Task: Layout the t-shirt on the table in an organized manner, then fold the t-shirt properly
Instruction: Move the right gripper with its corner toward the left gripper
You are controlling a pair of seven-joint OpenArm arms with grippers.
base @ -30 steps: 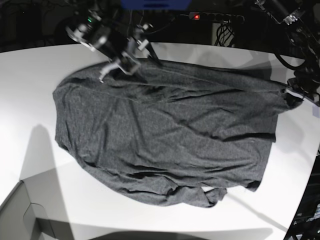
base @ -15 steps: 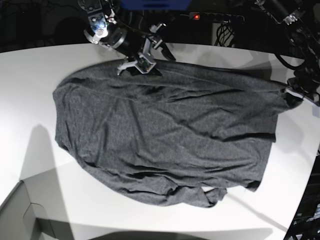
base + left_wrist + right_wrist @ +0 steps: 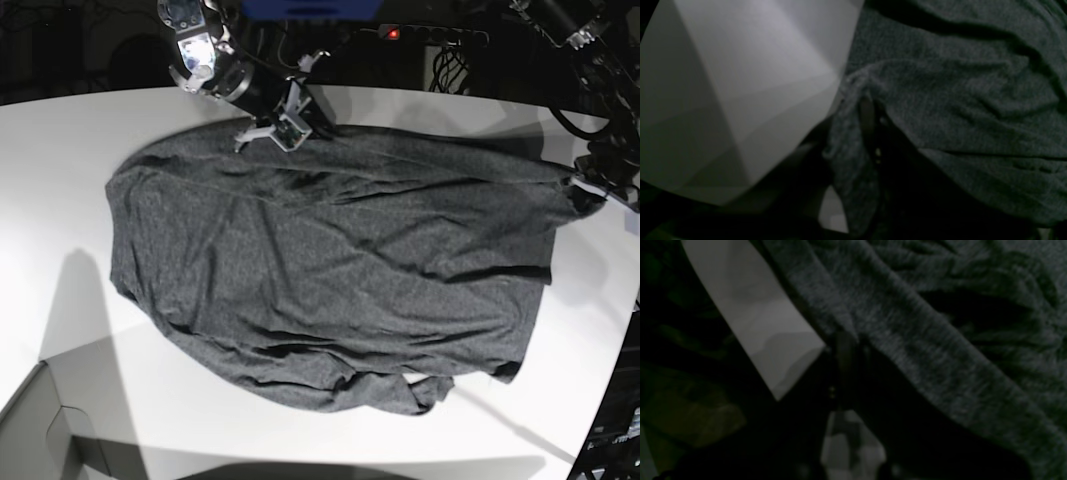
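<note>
The right end effector (image 3: 290,128) has just snapped closed, seemingly on the t-shirt (image 3: 330,270) far hem; the left end effector (image 3: 585,190) stays clamped on its corner, ready to stretch it flat across the counter (image 3: 60,180).

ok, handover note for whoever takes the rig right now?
Left tool: shut on the t-shirt edge at the base view's right.
Right tool: shut on the shirt's far edge, top of the base view.
The t-shirt lies spread but wrinkled on the table, near hem bunched.
Done: both edges gripped.
Left: pull flat, smooth out, then fold.
</note>
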